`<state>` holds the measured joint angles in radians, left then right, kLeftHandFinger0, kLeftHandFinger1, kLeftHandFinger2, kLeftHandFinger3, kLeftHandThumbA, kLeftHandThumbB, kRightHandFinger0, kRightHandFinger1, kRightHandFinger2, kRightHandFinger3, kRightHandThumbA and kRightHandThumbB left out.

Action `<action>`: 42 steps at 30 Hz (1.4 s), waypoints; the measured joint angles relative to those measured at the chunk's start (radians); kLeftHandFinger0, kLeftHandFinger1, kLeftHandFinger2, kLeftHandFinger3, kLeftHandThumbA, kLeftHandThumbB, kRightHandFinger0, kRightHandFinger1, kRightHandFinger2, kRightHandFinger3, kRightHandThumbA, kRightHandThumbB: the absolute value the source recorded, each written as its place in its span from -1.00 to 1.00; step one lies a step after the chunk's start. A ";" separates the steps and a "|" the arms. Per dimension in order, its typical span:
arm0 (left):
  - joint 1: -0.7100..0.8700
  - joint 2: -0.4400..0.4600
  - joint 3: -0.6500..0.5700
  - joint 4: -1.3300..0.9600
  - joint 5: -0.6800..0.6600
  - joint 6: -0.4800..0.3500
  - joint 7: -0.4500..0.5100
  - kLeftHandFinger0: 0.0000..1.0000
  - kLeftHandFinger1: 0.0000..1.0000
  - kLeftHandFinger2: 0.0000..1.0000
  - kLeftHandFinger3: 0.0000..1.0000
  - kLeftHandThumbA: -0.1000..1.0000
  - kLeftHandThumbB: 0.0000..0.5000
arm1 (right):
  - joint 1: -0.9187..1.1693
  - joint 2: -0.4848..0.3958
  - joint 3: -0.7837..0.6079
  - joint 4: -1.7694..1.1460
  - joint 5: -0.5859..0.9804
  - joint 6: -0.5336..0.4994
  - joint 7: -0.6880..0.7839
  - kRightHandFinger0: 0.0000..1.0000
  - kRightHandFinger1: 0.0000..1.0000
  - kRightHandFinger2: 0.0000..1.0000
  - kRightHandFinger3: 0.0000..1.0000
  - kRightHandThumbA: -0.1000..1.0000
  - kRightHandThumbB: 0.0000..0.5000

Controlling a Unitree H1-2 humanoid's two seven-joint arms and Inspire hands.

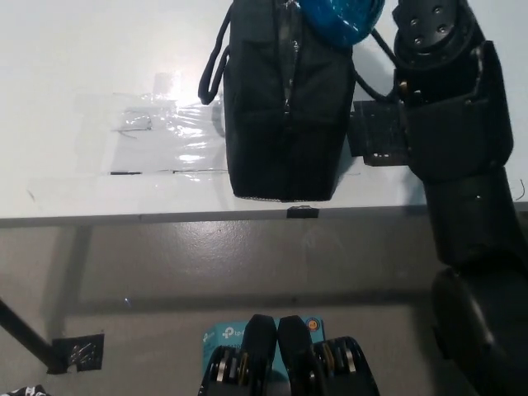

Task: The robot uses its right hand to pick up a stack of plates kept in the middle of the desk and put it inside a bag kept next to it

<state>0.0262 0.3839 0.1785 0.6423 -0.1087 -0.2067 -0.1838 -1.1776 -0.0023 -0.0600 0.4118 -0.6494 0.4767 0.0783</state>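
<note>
The black right arm (450,124) reaches up along the right side of the black bag (285,107), and the blue stack of plates (338,18) shows at the top edge of the head view, over the bag's far right corner. The right robot hand itself is past the frame's top edge or hidden behind the wrist, so I cannot tell how its fingers sit; my guess is that it is carrying the plates, since nothing else appears to support them.

The main risk, as I judge it, is at the bag's mouth. The bag is soft dark fabric, boxy but slack, with a zip line running down its middle and looped handles (213,62) hanging off its sides. If the opening is narrow or has sagged, the rigid round rim of the plates could catch on the fabric edge or a handle and tip. The plates look smooth and glossy, so a loose hold could let them slide apart.

The bag also stands close to the near edge of the white bench (82,66), below the arm; a downward push could shove it forward. Shiny clear tape (165,136) lies on the bench on the far side of the bag from the arm.

The white left robot hand is mostly out of view, with only a bit showing at the bottom left corner.
</note>
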 measured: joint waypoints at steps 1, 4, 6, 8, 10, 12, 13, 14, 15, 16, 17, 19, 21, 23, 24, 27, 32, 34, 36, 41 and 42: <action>0.002 -0.001 0.000 -0.001 0.000 -0.001 0.000 -1.00 -0.89 -0.60 -0.57 -0.56 1.00 | -0.005 0.005 -0.001 0.026 -0.006 0.000 -0.014 -1.00 -1.00 -0.32 -0.08 -1.00 0.28; 0.009 -0.005 0.000 -0.001 0.000 -0.001 0.000 -1.00 -0.87 -0.59 -0.54 -0.65 1.00 | -0.017 0.014 0.001 0.074 -0.021 0.000 -0.036 -1.00 -1.00 -0.33 -0.17 -1.00 0.01; 0.016 -0.006 0.000 -0.002 0.000 -0.001 0.000 -1.00 -0.92 -0.61 -0.54 -0.67 1.00 | -0.042 0.019 0.001 0.131 -0.037 0.000 -0.048 -1.00 -1.00 -0.34 -0.17 -1.00 -0.09; 0.020 -0.007 0.000 -0.002 0.000 -0.001 0.000 -1.00 -0.92 -0.61 -0.54 -0.71 1.00 | -0.067 0.027 -0.005 0.171 -0.048 0.000 -0.054 -1.00 -1.00 -0.32 -0.16 -1.00 -0.03; 0.021 -0.007 -0.001 -0.003 0.000 0.000 0.000 -1.00 -0.92 -0.61 -0.55 -0.72 1.00 | -0.101 0.041 -0.017 0.214 -0.071 0.000 -0.060 -1.00 -1.00 -0.32 -0.14 -1.00 -0.03; 0.022 -0.008 -0.001 -0.003 0.000 0.000 0.000 -1.00 -0.93 -0.66 -0.58 -0.72 1.00 | -0.124 0.051 -0.023 0.237 -0.082 0.001 -0.063 -1.00 -1.00 -0.25 -0.05 -1.00 0.06; 0.023 -0.008 -0.001 -0.003 -0.001 0.000 0.000 -1.00 -0.93 -0.66 -0.58 -0.71 1.00 | -0.139 0.056 -0.023 0.254 -0.086 0.001 -0.066 -1.00 -1.00 -0.24 -0.03 -1.00 0.03; 0.023 -0.009 -0.001 -0.003 -0.001 0.000 -0.001 -1.00 -0.93 -0.66 -0.58 -0.71 1.00 | -0.161 0.065 -0.023 0.276 -0.097 0.001 -0.070 -1.00 -0.96 -0.18 0.05 -1.00 -0.06; 0.023 -0.010 -0.001 -0.003 -0.001 0.000 -0.001 -1.00 -0.94 -0.66 -0.58 -0.72 1.00 | -0.174 0.069 -0.022 0.290 -0.102 0.001 -0.072 -1.00 -0.92 -0.13 0.17 -1.00 -0.21; 0.024 -0.011 -0.001 -0.004 -0.001 0.000 -0.001 -1.00 -1.00 -0.69 -0.58 -0.71 1.00 | -0.191 0.075 -0.022 0.308 -0.107 0.002 -0.075 -1.00 -0.94 -0.18 0.19 -1.00 -0.33; 0.024 -0.012 -0.001 -0.004 -0.001 0.000 -0.001 -1.00 -1.00 -0.70 -0.57 -0.70 1.00 | -0.207 0.081 -0.022 0.327 -0.112 0.002 -0.079 -1.00 -0.99 -0.25 0.19 -1.00 -0.40; 0.024 -0.014 -0.001 -0.002 -0.001 0.000 -0.001 -1.00 -1.00 -0.63 -0.53 -0.70 1.00 | -0.237 0.091 -0.024 0.365 -0.122 0.002 -0.083 -1.00 -1.00 -0.30 0.19 -1.00 -0.61; 0.025 -0.017 -0.003 -0.001 0.000 0.000 -0.001 -1.00 -0.99 -0.61 -0.53 -0.70 1.00 | -0.272 0.103 -0.033 0.414 -0.130 0.002 -0.091 -1.00 -1.00 -0.25 0.21 -1.00 -0.78; 0.025 -0.021 -0.004 -0.001 0.000 0.000 0.000 -1.00 -1.00 -0.64 -0.54 -0.68 1.00 | -0.300 0.113 -0.041 0.464 -0.143 0.003 -0.101 -1.00 -1.00 -0.25 0.21 -1.00 -0.88; 0.025 -0.022 -0.006 0.000 0.000 0.000 0.000 -1.00 -1.00 -0.69 -0.57 -0.70 1.00 | -0.314 0.118 -0.047 0.485 -0.147 0.003 -0.107 -1.00 -1.00 -0.24 0.24 -1.00 -1.00; 0.025 -0.027 -0.008 0.000 0.001 -0.001 0.000 -1.00 -1.00 -0.70 -0.58 -0.73 1.00 | -0.351 0.132 -0.072 0.533 -0.170 0.003 -0.122 -1.00 -1.00 -0.27 0.26 -1.00 -1.00; 0.025 -0.032 -0.009 0.000 0.001 -0.002 0.000 -1.00 -0.97 -0.70 -0.60 -0.82 1.00 | -0.352 0.148 -0.118 0.524 -0.235 0.003 -0.125 -1.00 -1.00 -0.34 0.17 -1.00 -1.00; 0.025 -0.032 -0.010 0.000 0.001 -0.002 0.000 -1.00 -0.96 -0.69 -0.59 -0.84 1.00 | -0.337 0.151 -0.137 0.504 -0.261 0.003 -0.125 -1.00 -1.00 -0.46 -0.06 -1.00 -1.00; 0.026 -0.032 -0.010 0.000 0.001 -0.001 0.000 -1.00 -0.99 -0.71 -0.59 -0.84 1.00 | -0.308 0.151 -0.158 0.480 -0.291 0.003 -0.123 -1.00 -1.00 -0.51 -0.17 -1.00 -1.00; 0.025 -0.035 -0.010 0.006 0.001 -0.003 0.000 -1.00 -0.97 -0.68 -0.58 -0.87 1.00 | -0.218 0.151 -0.181 0.426 -0.343 0.003 -0.117 -1.00 -0.99 -0.37 -0.13 -1.00 -1.00; 0.024 -0.035 -0.010 0.008 0.001 -0.003 0.000 -1.00 -0.99 -0.70 -0.59 -0.85 1.00 | -0.206 0.151 -0.184 0.418 -0.350 0.003 -0.116 -1.00 -0.92 -0.28 -0.04 -1.00 -0.99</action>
<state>0.0507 0.3486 0.1684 0.6505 -0.1080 -0.2099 -0.1839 -1.3833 0.1492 -0.2438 0.8299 -0.9989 0.4795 -0.0376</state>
